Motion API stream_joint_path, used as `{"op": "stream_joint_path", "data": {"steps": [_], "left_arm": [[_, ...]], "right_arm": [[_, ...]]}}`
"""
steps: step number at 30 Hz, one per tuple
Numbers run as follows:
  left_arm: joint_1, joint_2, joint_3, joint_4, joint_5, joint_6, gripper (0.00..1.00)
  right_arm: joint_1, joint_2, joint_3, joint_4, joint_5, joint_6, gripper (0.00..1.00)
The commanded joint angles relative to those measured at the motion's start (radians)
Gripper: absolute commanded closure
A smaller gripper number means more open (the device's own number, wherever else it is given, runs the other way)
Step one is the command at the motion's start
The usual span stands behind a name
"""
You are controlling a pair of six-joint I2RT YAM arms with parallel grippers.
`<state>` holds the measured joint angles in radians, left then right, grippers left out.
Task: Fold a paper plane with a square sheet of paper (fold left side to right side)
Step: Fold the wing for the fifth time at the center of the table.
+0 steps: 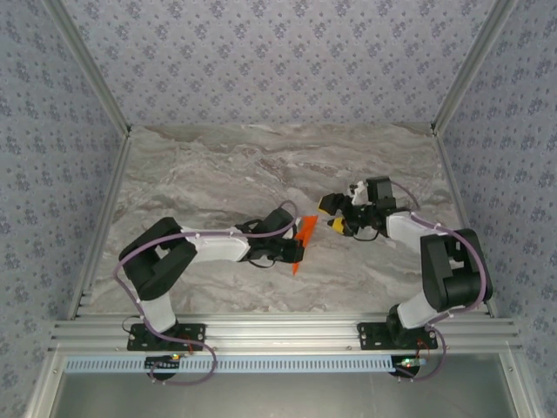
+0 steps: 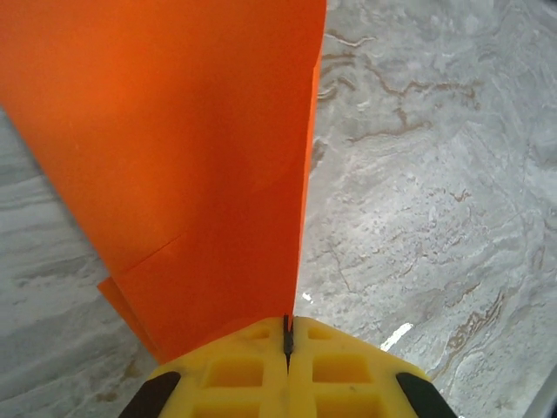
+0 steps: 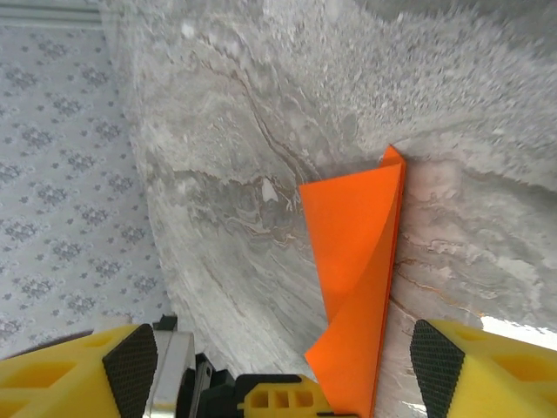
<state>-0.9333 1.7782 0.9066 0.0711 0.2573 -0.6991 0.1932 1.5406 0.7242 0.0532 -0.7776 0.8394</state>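
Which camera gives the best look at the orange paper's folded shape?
The right wrist view: the orange paper shows nearly whole, its folded layers and pointed corner clear. The left wrist view crops it to a close-up where the shut left gripper pinches it. The top view gives a small orange sliver.

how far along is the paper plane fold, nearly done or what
Done: the thin bright orange paper is already folded over into a narrow, layered shape with a pointed end. In hand: the left gripper is shut on one end of it and holds it up, while the right gripper stands open, apart from it. Left: it does not clearly read as a finished dart, so further folds may remain.
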Motion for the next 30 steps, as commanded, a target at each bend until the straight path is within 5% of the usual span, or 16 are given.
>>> {"op": "stream_joint_path", "data": {"steps": [1,30], "left_arm": [[0.018,-0.045,-0.031,0.158,0.075,-0.077,0.96],[0.031,-0.054,-0.108,0.273,0.091,-0.141,0.97]], "right_arm": [[0.035,0.043,0.038,0.011,0.012,0.027,0.18],[0.17,0.269,0.211,-0.053,0.064,-0.014,0.12]]}}
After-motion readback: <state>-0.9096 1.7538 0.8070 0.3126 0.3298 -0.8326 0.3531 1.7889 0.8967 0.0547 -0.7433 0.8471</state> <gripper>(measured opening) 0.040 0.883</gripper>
